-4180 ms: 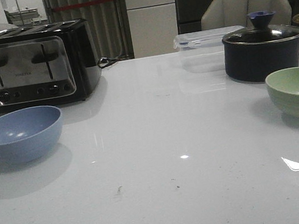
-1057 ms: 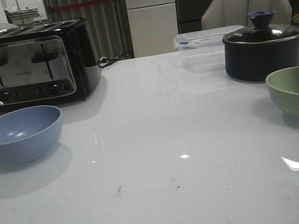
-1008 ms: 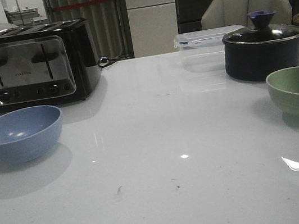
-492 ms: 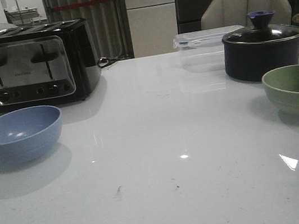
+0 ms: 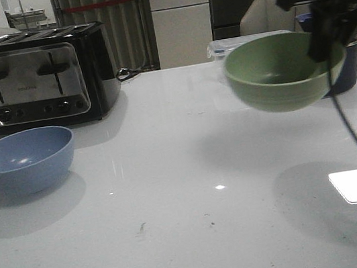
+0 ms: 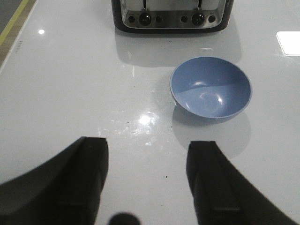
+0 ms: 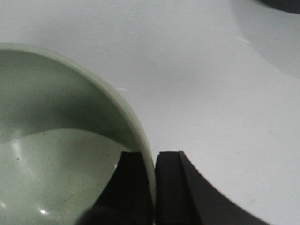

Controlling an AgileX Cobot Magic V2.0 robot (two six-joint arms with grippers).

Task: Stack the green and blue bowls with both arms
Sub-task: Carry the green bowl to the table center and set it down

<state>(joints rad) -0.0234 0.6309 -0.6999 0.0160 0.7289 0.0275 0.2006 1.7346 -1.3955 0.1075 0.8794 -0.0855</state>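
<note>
The green bowl (image 5: 284, 69) hangs in the air right of the table's middle, held by its right rim. My right gripper (image 5: 327, 42) is shut on that rim, one finger inside the bowl and one outside, as the right wrist view shows on the green bowl (image 7: 61, 140) and my right gripper (image 7: 152, 161). A thin black cable trails down from the right arm. The blue bowl (image 5: 23, 160) stands on the table at the left, in front of the toaster; it also shows in the left wrist view (image 6: 211, 89). My left gripper (image 6: 147, 150) is open and empty above the table, short of the blue bowl.
A black and silver toaster (image 5: 37, 78) stands at the back left. A dark lidded pot (image 5: 350, 59) and a clear plastic container (image 5: 246, 45) stand at the back right, partly hidden by the green bowl and right arm. The white table (image 5: 177, 209) reflects a lamp.
The right arm came into view, took the green bowl by its rim, lifted it off the table and carried it left toward the middle. The blue bowl has not moved.
</note>
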